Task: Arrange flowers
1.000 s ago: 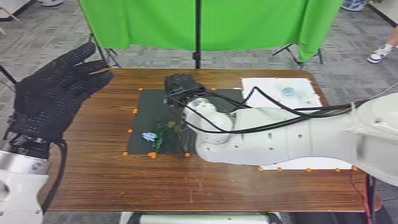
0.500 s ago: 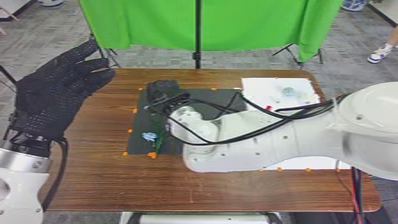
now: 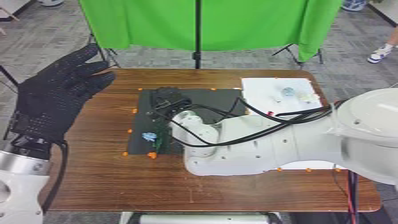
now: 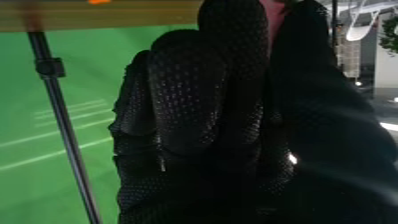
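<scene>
While the left hand (image 3: 55, 92) is above the left side of the bench (image 3: 89, 185) with its fingers open, the right hand (image 3: 166, 97) is over the far left part of the dark mat (image 3: 140, 145). Its fingers are curled in; in the narrow gap by the thumb, a pink thing (image 4: 274, 19) is seen, but I cannot tell if it is gripped. The blue flower (image 3: 149, 136) lies on the mat, and a clear vessel (image 3: 288, 92) is on the white sheet (image 3: 259, 91).
</scene>
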You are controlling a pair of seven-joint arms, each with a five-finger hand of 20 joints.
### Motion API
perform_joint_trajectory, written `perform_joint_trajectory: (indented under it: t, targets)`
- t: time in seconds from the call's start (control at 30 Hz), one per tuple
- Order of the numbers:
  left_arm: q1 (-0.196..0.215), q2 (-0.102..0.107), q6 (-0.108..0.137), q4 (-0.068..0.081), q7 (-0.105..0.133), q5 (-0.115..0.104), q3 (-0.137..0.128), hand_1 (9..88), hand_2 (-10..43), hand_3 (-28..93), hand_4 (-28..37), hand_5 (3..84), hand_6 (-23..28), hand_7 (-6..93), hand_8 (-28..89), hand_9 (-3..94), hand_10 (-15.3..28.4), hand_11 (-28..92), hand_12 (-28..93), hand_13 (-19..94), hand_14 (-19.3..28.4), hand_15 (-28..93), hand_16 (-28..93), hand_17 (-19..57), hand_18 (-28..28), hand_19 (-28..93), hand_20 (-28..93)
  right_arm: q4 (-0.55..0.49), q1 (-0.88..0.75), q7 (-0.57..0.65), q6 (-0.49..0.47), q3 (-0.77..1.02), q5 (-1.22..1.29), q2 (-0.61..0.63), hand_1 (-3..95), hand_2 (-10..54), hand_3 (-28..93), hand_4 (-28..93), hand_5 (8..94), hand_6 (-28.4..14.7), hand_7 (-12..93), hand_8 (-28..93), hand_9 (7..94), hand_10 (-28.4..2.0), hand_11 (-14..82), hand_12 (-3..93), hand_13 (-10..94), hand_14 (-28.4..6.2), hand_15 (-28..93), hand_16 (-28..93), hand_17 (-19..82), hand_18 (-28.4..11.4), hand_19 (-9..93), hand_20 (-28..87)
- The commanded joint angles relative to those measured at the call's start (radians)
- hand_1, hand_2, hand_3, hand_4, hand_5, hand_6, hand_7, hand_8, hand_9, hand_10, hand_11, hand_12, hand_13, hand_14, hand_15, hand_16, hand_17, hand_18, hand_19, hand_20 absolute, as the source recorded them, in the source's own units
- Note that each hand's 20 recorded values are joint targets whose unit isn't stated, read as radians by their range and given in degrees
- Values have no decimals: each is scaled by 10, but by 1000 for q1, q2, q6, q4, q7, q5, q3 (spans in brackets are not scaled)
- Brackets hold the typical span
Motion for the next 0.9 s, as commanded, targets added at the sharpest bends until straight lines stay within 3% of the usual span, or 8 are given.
perform_joint_trajectory:
  t: [0.03,0.33,0.63,0.67,0.9]
  targets:
    - [13,-9,-6,2,0,3,1,236,73,761,-223,366,104,153,-97,322,218,266,110,236,284,496,-89,-93,284,602,56,16,16,24,-13,4,6,-3,576,-73,435,-283,743,70,144,-62,932,-56,251,181,831,-23,622,199,331,-157,876,178]
    - [16,3,5,3,8,-6,5,237,73,760,-224,366,103,155,-97,321,218,265,109,236,284,497,-90,-93,284,603,56,20,17,46,-6,9,16,-9,575,-74,402,-283,688,68,157,-77,931,-56,252,181,830,-22,625,194,331,-156,876,181]
    - [27,-9,6,-1,3,-5,0,237,73,761,-223,366,104,153,-98,321,219,265,109,236,284,497,-90,-93,284,603,55,19,0,47,-30,31,4,1,563,-90,397,-283,628,65,163,-138,926,-58,253,177,830,-22,628,191,330,-155,878,180]
    - [28,-6,18,-2,7,-7,3,237,73,762,-222,366,104,153,-98,321,218,265,109,236,284,497,-90,-93,284,603,55,18,5,46,-22,27,9,4,562,-90,400,-283,628,65,164,-139,927,-58,253,176,830,-22,628,191,329,-155,878,181]
    - [109,-23,49,-28,34,-11,-33,237,73,761,-223,366,104,153,-97,321,218,266,109,236,284,497,-90,-93,284,604,54,0,28,1,-30,46,16,35,557,-88,404,-283,632,63,167,-134,924,-60,254,177,826,-25,628,193,325,-159,875,184]
